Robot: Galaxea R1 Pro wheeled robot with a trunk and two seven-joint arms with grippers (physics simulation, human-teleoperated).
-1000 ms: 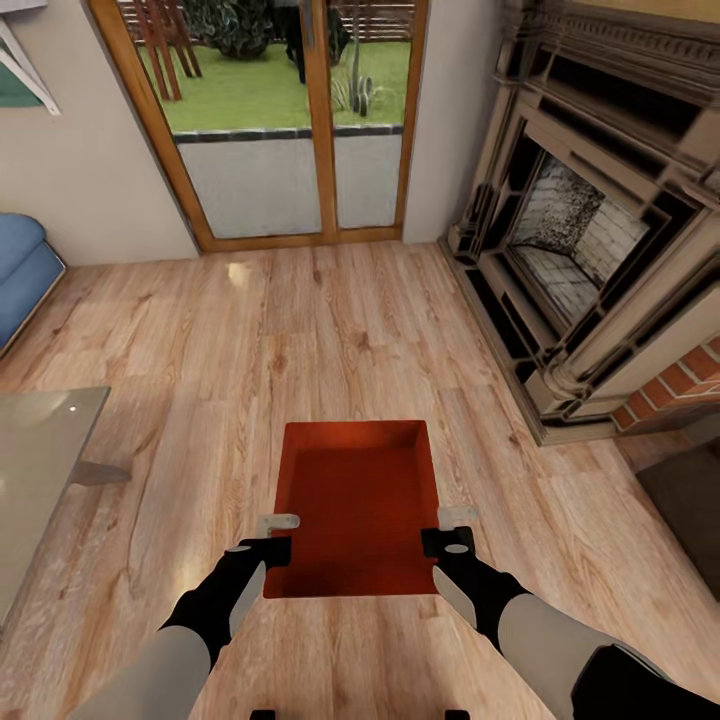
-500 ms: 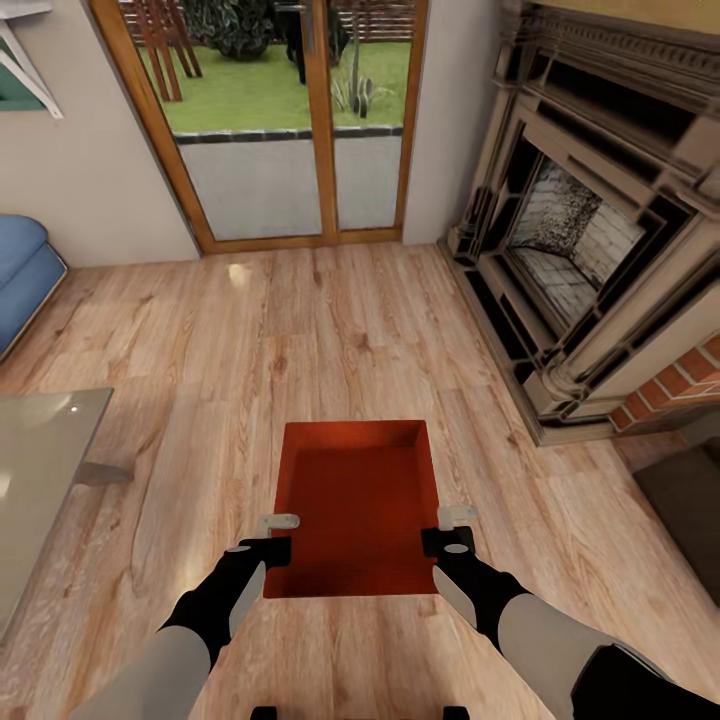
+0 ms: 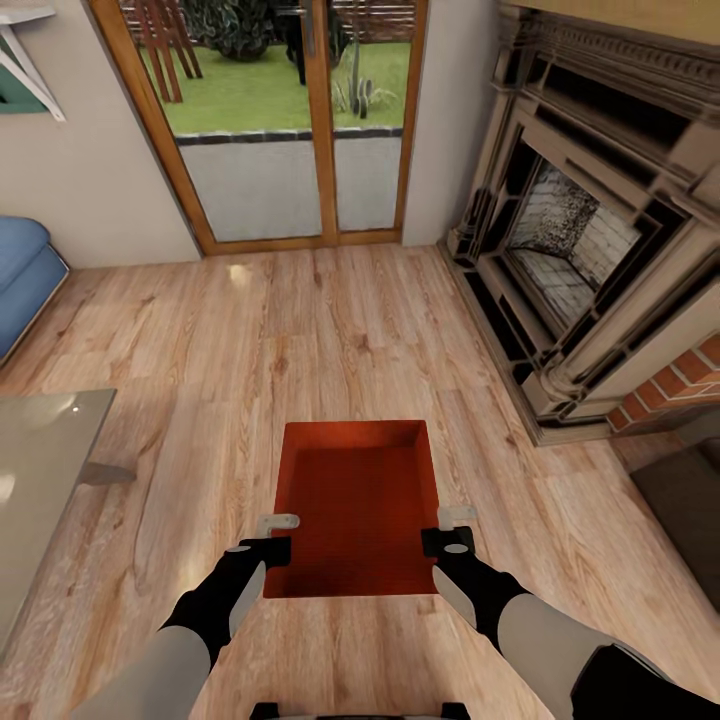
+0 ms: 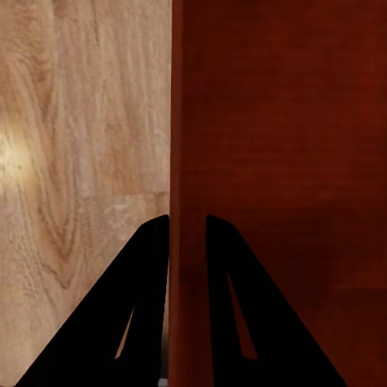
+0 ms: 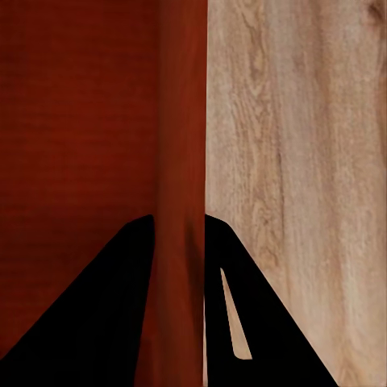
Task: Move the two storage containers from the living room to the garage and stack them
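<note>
I am in the living room, over the light wood plank floor (image 3: pixel 330 330). One orange-red storage container (image 3: pixel 355 505) hangs in front of me, held level between both arms. My left gripper (image 3: pixel 272 535) is shut on its left wall (image 4: pixel 187 121), one finger on each side. On the opposite side my right gripper (image 3: pixel 452 530) is shut on the right wall (image 5: pixel 181 121) in the same way. The bin is empty inside. The second container, the garage and its concrete floor are out of view.
A glass coffee table (image 3: pixel 40 480) stands close at the left, with the blue sofa (image 3: pixel 25 275) behind it. A large carved fireplace (image 3: pixel 590 250) with a brick base (image 3: pixel 670 385) lines the right. A wood-framed glass door (image 3: pixel 290 130) is straight ahead. A dark mat (image 3: pixel 690 510) lies at the right edge.
The whole picture has drifted slightly, the coffee table sliding a little to the right, so the camera has moved. The container and both grippers keep their places in the view.
</note>
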